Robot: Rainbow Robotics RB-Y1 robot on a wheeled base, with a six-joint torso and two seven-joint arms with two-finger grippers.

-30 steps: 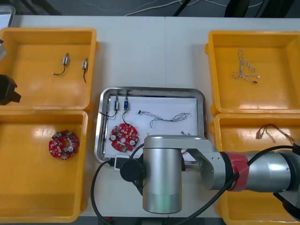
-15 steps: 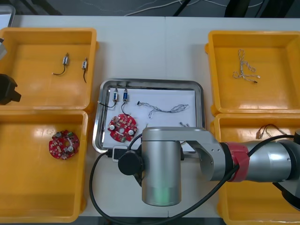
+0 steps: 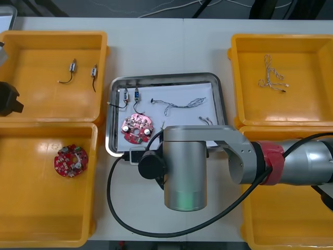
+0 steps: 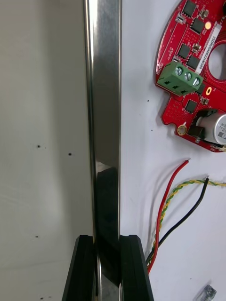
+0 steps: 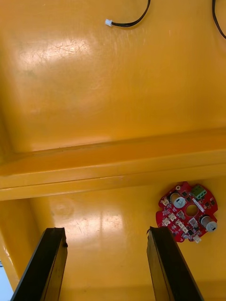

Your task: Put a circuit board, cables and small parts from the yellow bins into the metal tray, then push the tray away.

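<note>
The metal tray, white inside, lies between the bins. It holds a red circuit board, a twisted cable and small metal parts. My right arm covers the tray's near edge. In the right wrist view my right gripper is shut on the tray's shiny rim, with the board and a red and yellow cable just inside it. At the far left, my left gripper hangs open over the left bins, holding nothing.
Yellow bins flank the tray closely. The far left bin holds two small metal parts. The near left bin holds another circuit board. The far right bin has a twisted cable, the near right bin a red and yellow cable.
The tray has slid away from me toward the table's far side, with its contents, and my right arm has followed it forward. The left arm has stayed still.
</note>
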